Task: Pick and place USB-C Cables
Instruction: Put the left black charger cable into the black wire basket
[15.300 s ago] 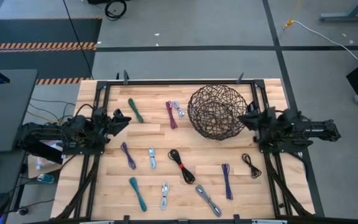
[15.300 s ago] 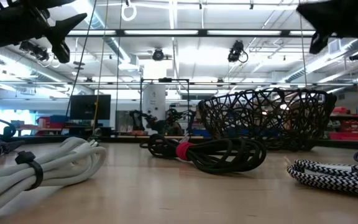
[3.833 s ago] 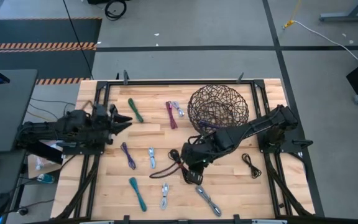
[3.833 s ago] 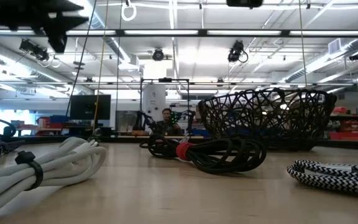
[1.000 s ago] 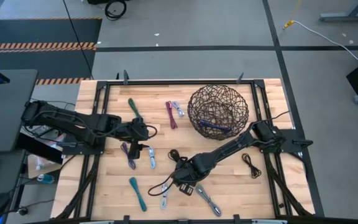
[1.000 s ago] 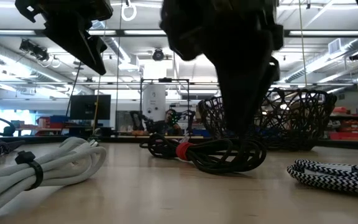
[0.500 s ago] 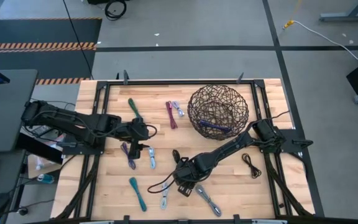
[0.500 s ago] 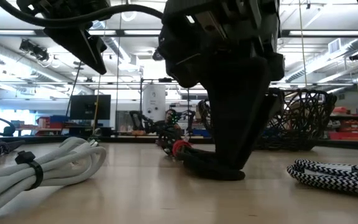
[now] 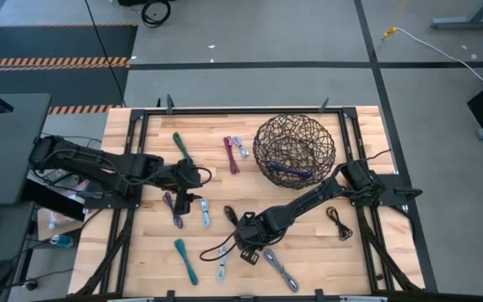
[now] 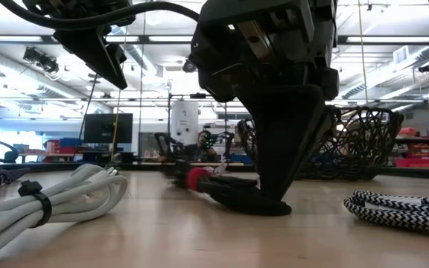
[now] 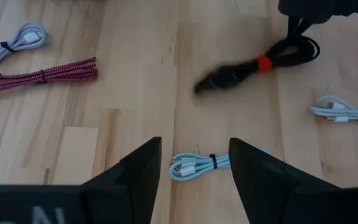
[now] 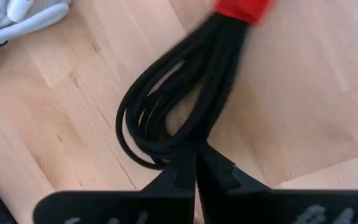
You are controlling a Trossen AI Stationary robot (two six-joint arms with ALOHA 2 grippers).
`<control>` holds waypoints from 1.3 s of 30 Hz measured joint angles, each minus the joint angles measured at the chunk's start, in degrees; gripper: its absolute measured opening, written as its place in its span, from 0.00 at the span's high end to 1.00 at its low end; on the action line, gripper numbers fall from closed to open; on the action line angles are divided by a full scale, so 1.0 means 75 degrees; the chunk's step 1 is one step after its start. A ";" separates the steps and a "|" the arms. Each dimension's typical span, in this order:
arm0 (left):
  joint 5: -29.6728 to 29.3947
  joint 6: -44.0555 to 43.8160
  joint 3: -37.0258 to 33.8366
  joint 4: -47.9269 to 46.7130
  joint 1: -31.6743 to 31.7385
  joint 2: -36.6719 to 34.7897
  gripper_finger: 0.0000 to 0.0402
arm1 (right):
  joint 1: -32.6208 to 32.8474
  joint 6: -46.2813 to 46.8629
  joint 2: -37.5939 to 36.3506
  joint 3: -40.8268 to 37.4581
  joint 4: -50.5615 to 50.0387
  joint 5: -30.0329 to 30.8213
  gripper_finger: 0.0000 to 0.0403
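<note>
The black USB-C cable bundle with a red tie (image 12: 185,81) lies on the wooden table near its middle (image 9: 231,218). My right gripper (image 9: 248,237) stands over its loop end, shut on it; it also shows in the low view (image 10: 270,199). My left gripper (image 9: 193,201) hangs open above a light-blue cable (image 11: 194,165), touching nothing, with a purple cable (image 9: 173,210) beside it. More tied cables lie flat on the table: green (image 9: 182,148), maroon (image 9: 231,155), teal (image 9: 186,260), white (image 9: 222,262) and grey braided (image 9: 281,270). My right gripper pinches the strands at the cable's loop end (image 12: 180,144), opposite the red tie (image 10: 197,179), between its two fingers (image 12: 173,180). The fingers come from above, pointing steeply down. The bundle lies flat on the table, its tie end reaching away from the fingers.
The dark round wire basket (image 9: 294,151) stands at the far middle-right, a purple cable (image 9: 290,170) inside it. A thin black cable (image 9: 339,223) lies near the right arm's base. Black frame rails (image 9: 132,210) run along the table's left and right sides.
My right gripper has come down onto the black cable's loop end. The wide loop is now drawn narrow at the fingers, and the bundle's red-tie end has swung aside along the table. The bundle stays on the table.
</note>
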 joint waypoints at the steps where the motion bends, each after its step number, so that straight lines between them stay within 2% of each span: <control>1: 0.0000 -0.0006 0.0000 -0.0002 0.0000 0.0000 0.52 | 0.0000 0.0015 0.0000 0.0000 -0.0001 0.0009 0.98; 10: 0.0000 -0.0001 0.0000 0.0008 0.0000 0.0000 0.52 | 0.0020 -0.0125 -0.0262 0.0006 -0.0427 0.0054 0.99; 17: 0.0000 0.0003 0.0000 0.0038 0.0000 0.0000 0.52 | -0.0056 -0.0047 -0.1500 0.0009 -0.1453 0.0806 1.00; 22: 0.0000 0.0000 0.0000 0.0047 0.0000 0.0000 0.52 | -0.0257 -0.0059 -0.2055 0.0009 -0.0974 0.0560 0.98; 27: 0.0000 0.0000 0.0000 0.0069 0.0000 0.0000 0.52 | -0.0295 -0.0345 -0.2018 0.0015 -0.0238 0.0291 0.88; 34: 0.0000 0.0000 0.0000 0.0070 0.0000 0.0000 0.52 | -0.0301 -0.0156 -0.1727 0.0010 -0.0184 0.0132 0.69; 39: 0.0000 0.0000 -0.0003 0.0064 0.0000 0.0000 0.52 | -0.0303 -0.0138 -0.1443 0.0012 -0.0046 0.0120 0.59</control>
